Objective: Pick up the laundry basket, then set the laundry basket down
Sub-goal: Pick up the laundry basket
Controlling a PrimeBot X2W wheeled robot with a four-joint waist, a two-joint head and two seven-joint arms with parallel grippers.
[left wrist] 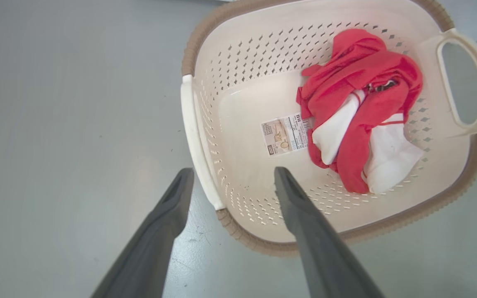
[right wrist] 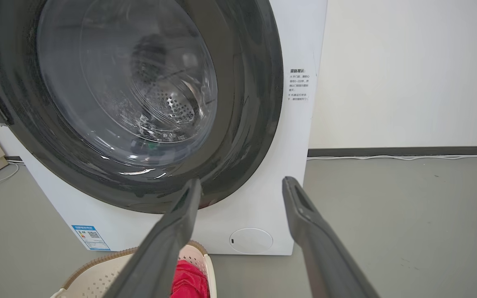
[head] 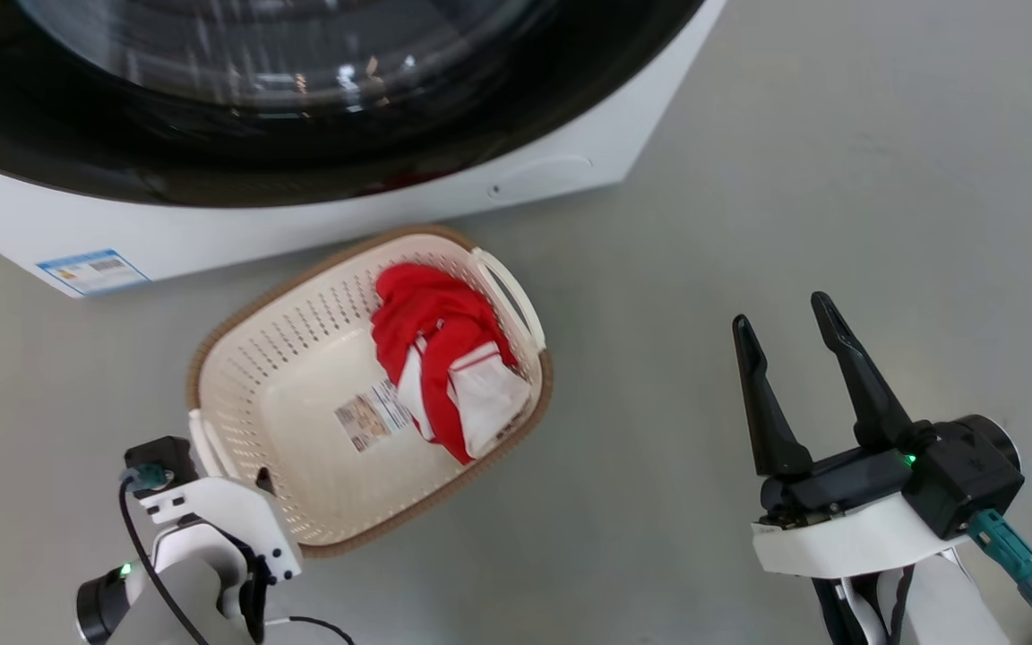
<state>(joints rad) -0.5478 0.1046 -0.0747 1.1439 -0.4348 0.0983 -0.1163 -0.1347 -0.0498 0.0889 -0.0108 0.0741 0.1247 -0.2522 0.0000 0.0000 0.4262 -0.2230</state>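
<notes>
Both dark fingers of the left gripper (left wrist: 233,171) stand spread apart and grasp nothing. In the left wrist view one lies outside the near white handle (left wrist: 197,136) and the other above the inside; whether either touches cannot be told. In the head view the white wrist housing hides most of them. The right gripper (head: 781,312) is likewise released and empty, above the bare grey floor (head: 838,179), well to the right.

The white front-loading washing machine with a dark round glass door (right wrist: 294,186) is cut off at the top of the head view. The right wrist view shows its perforated drum through the glass and a block of Chinese print (right wrist: 299,85), too small to read. A blue-and-white sticker (head: 90,271) sits at its lower corner.

The cream-white perforated plastic laundry basket with a brown woven-look rim (head: 292,336) stands on the floor just before the machine. The right wrist view cuts it off at the bottom edge. A crumpled red and white garment (head: 440,358) lies at the far end, covering one edge of the paper label (head: 373,417). A barcode shows on it; the text is illegible.
</notes>
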